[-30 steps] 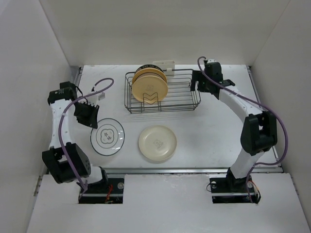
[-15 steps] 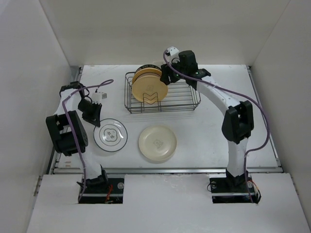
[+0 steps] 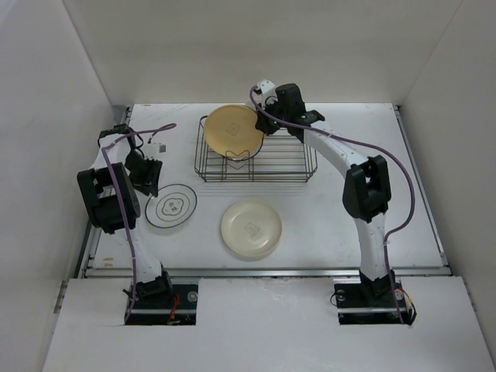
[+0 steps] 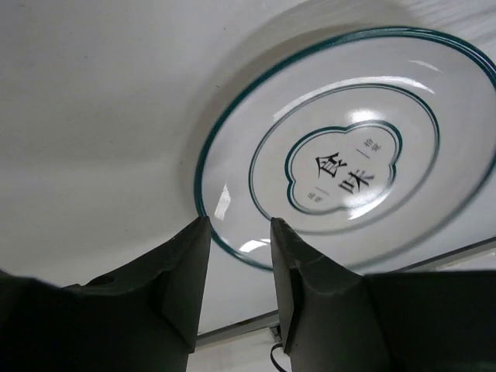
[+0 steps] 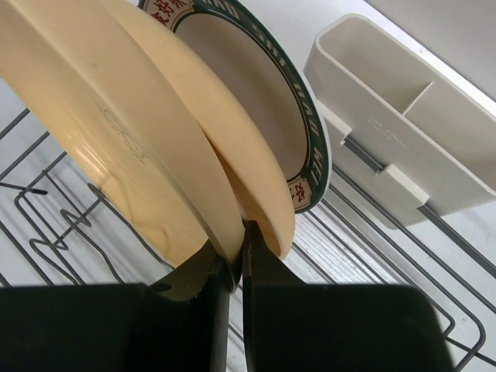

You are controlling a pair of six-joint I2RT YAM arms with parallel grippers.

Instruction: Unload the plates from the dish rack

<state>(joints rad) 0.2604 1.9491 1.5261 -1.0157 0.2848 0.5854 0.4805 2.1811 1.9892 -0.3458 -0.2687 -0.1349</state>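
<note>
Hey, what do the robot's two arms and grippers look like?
Both the left arm and right arm have white links, black joint housings and a purple cable looping alongside. The left gripper and right gripper each have two black fingers.

Lab test cell: white panel walls (image 3: 271, 46), tabletop (image 3: 333, 209) (arms (image 3: 364, 186) bolted on).

Glazed plates, wire rack, matt table

You see a glossy, smooth glaze with bright reflections on the white line-drawn plate (image 4: 349, 167); the yellow-orange plate (image 5: 93, 124) looks smooth with a softer sheen. The dish rack (image 3: 287, 159) is thin dark metal wire, its cream caddy (image 5: 372, 93) smooth plastic, the table (image 3: 349, 217) matt white.
</note>
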